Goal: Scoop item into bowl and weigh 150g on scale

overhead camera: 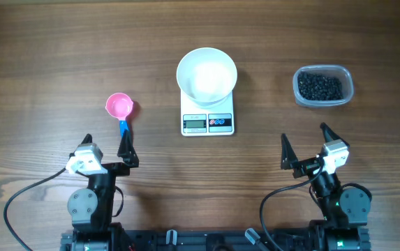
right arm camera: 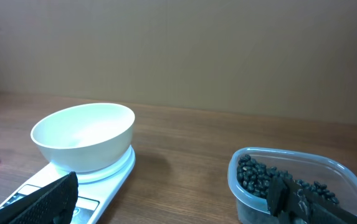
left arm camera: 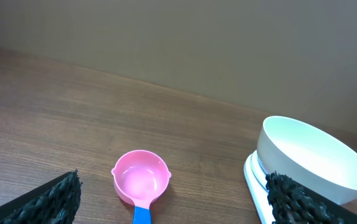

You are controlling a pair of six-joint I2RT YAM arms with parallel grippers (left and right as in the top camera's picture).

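Note:
The white bowl [overhead camera: 206,74] [left arm camera: 315,158] [right arm camera: 83,136] stands empty on the white scale [overhead camera: 207,121] [right arm camera: 72,193] at the table's middle. Black beans, the item [overhead camera: 319,86] [right arm camera: 259,176], fill a clear plastic tub [overhead camera: 324,86] [right arm camera: 303,186] at the right. A pink scoop [overhead camera: 120,107] [left arm camera: 141,177] with a blue handle lies left of the scale. My left gripper [overhead camera: 106,144] [left arm camera: 175,208] stands open just short of the scoop's handle, holding nothing. My right gripper [overhead camera: 304,144] [right arm camera: 175,202] is open and empty, near the table's front, just short of the tub.
Both arm bases [overhead camera: 91,202] [overhead camera: 343,206] sit at the front edge with cables [overhead camera: 18,199] trailing on the wooden table [overhead camera: 46,56]. A plain wall rises behind the table in both wrist views.

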